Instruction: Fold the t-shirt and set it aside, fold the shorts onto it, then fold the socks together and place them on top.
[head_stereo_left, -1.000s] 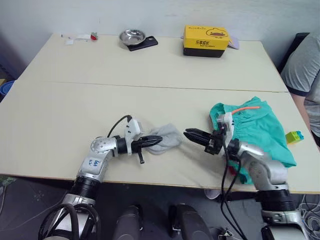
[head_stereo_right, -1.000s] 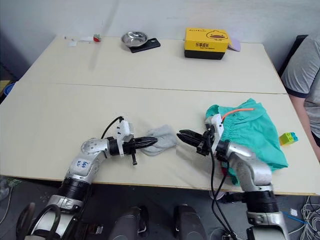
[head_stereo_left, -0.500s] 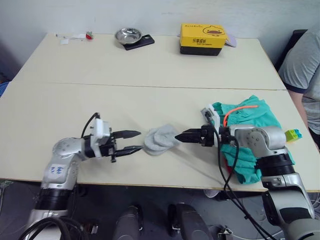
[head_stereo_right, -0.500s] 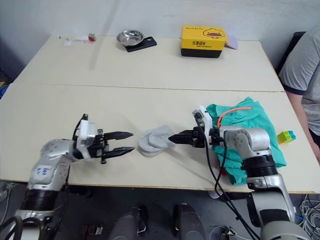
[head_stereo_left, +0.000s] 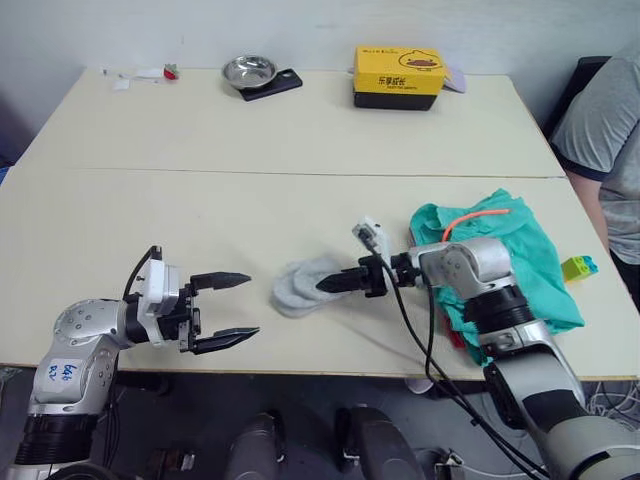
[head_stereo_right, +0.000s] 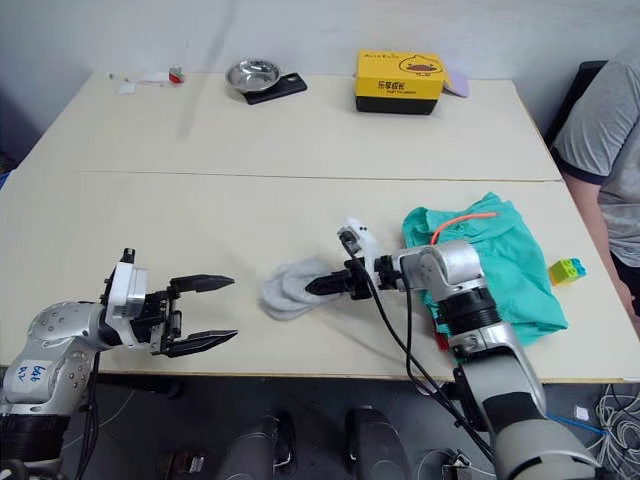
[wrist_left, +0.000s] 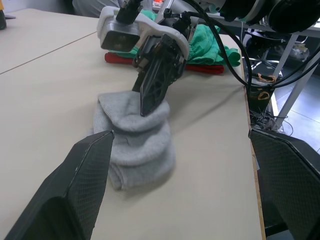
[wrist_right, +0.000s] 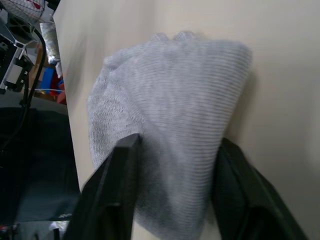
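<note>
The light grey socks (head_stereo_left: 298, 286) lie bunched together on the table near its front edge. My right gripper (head_stereo_left: 324, 286) reaches in from the right and is closing on their right end; the wrist view has a finger (wrist_right: 117, 185) on each side of the knit. My left gripper (head_stereo_left: 250, 305) hovers wide open a short way left of the socks, touching nothing. The teal-green shorts (head_stereo_left: 510, 250) with an orange drawstring (head_stereo_left: 478, 217) lie folded at the right, on the red t-shirt (head_stereo_left: 455, 336), of which a thin edge shows beneath them.
A yellow box (head_stereo_left: 398, 77) and a metal bowl (head_stereo_left: 248, 70) stand along the far edge. Small toy bricks (head_stereo_left: 578, 266) sit beside the shorts. A person in a grey shirt (head_stereo_left: 603, 130) sits at the right edge. A seam crosses the table (head_stereo_left: 250, 170).
My left gripper opened, let go of the socks and drew back to the left. My right gripper stretched leftward, opened, and is now closing on the socks' right end. The camera also shifted.
</note>
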